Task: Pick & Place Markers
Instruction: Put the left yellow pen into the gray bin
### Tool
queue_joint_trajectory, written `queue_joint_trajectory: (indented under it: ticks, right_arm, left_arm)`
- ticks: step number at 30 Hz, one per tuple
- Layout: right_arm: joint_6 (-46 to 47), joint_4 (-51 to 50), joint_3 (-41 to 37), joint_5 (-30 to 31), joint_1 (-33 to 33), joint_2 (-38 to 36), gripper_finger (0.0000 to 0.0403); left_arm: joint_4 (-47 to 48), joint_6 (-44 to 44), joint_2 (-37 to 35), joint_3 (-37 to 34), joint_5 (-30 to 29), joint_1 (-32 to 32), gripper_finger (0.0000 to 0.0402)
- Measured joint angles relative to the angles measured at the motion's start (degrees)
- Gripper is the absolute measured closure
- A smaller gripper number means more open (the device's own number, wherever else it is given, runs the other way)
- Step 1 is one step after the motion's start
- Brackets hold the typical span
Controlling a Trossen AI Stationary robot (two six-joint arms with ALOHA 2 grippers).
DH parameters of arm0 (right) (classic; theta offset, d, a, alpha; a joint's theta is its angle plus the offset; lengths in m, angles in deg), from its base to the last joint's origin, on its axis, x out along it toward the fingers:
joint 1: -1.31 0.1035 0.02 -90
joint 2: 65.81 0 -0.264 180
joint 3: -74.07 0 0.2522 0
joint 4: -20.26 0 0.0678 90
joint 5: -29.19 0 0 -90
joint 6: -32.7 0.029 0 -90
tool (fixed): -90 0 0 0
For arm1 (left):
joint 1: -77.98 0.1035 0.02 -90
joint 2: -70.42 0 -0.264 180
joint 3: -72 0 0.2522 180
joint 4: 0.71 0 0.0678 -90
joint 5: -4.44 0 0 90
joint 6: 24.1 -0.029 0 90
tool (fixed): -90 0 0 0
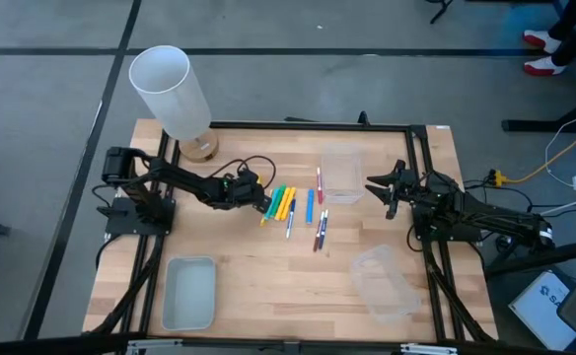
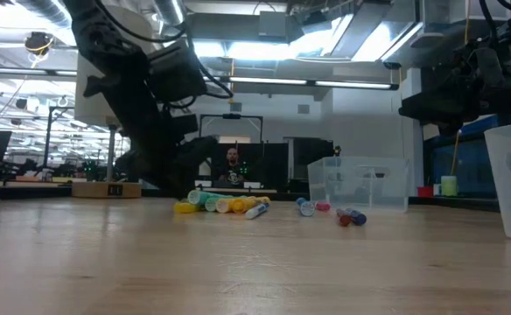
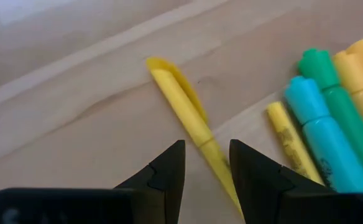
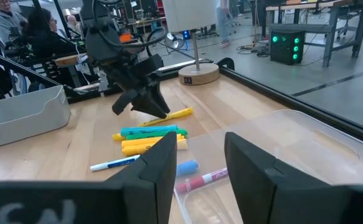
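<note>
Markers (image 1: 293,205) lie scattered near the middle of the wooden tabletop (image 1: 268,286), most with their long axes running roughly from the near edge toward the far edge in the high view. A tight row of yellow, green and teal ones lies side by side, touching, all pointing the same way with a slight tilt. Just beside them are thinner blue and white sticks, and a red-pink one lies against the rim of a clear tray (image 1: 340,176).

One yellow marker (image 3: 191,124) lies apart from the row, on the left arm's side. The left tool (image 1: 259,200) is low over it, its two dark fingers (image 3: 166,171) parted and standing on either side of the barrel, not clenched on it; the marker's long axis runs away from the wrist between the fingers, its clip end farthest off. In the right wrist view this same marker (image 4: 169,116) lies flat on the wood under the left arm's tip.

The right tool (image 1: 387,187) hangs above the tabletop beside the clear tray, its fingers apart and grasping nothing.

A second clear tray (image 1: 383,281), a pale bin (image 1: 189,293) and a white lamp (image 1: 173,94) stand around the edges.
</note>
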Motion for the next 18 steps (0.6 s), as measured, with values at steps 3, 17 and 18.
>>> queue_joint_trajectory:
  ticks: [3, 17, 18]
  right_arm:
    - [-0.09, 0.01, 0.02, 0.0, -0.01, -0.01, 0.0267]
    - [-0.02, 0.01, 0.0, 0.0, -0.01, 0.0, 0.0267]
    - [-0.02, 0.01, 0.02, 0.0, 0.0, -0.02, 0.0267]
  left_arm:
    - [0.14, 0.0, 0.35, 0.0, 0.17, 0.0, 0.0281]
    - [1.66, -1.58, 1.43, 0.23, 2.15, -0.03, 0.0282]
    - [1.78, -1.59, 1.58, 0.26, 2.09, -0.05, 0.0283]
